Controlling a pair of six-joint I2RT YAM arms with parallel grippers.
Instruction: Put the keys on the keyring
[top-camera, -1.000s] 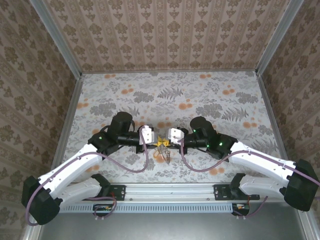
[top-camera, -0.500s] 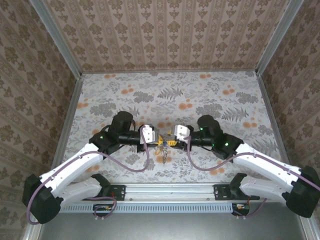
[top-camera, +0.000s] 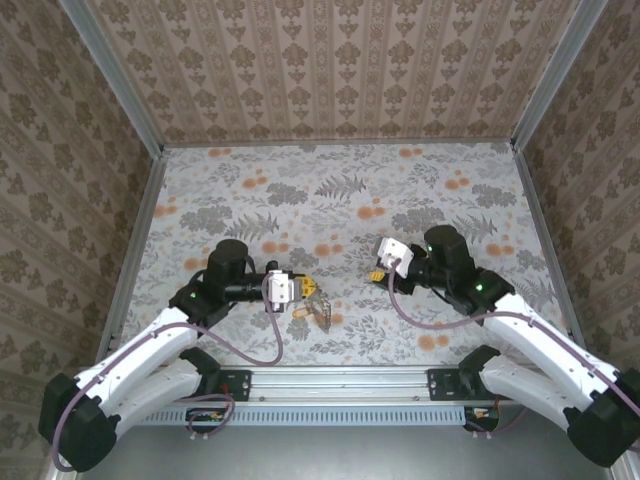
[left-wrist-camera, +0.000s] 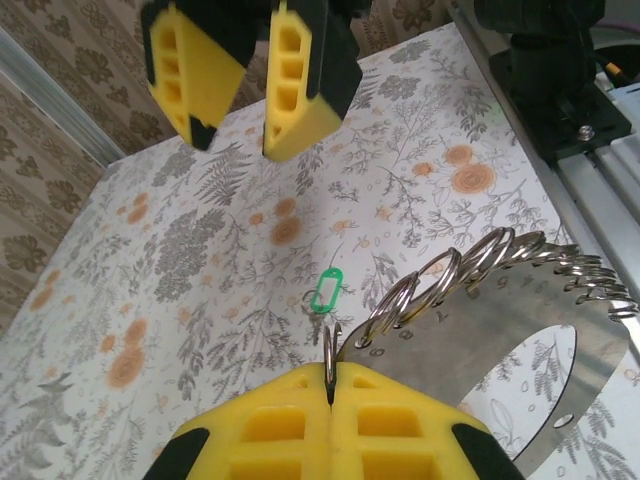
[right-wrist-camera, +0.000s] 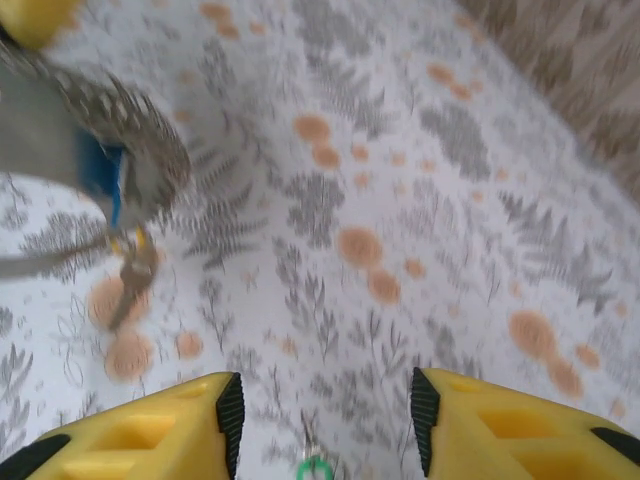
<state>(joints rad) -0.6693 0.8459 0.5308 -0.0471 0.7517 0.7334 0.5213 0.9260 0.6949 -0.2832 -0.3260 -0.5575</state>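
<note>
Edges: the table (top-camera: 330, 170) is boxed by patterned walls (top-camera: 330, 60) at the left, far and right sides, with a metal rail (top-camera: 340, 378) along the near edge.
Open room: the far half of the table is bare, and a gap lies between the two grippers.
Left gripper (left-wrist-camera: 330, 378): pads pressed together, pinching one thin ring of the keyring (left-wrist-camera: 480, 330).
Right gripper (right-wrist-camera: 320, 425): fingers apart, holding nothing, well apart from the keyring.
Keyring: a curved metal band, off the table, at the left gripper.
Split rings (left-wrist-camera: 440, 285): several along the band's edge, overlapping, so the number cannot be told.
Keys, counted: three.
Green key (left-wrist-camera: 325, 293): lies flat on the table beneath the right gripper, free of the keyring.
Blue key (right-wrist-camera: 100, 180): at the keyring, blurred.
Yellow-orange key (right-wrist-camera: 135, 250): hangs beneath the keyring, blurred.
In the way: the green key, lying beneath the right gripper.
</note>
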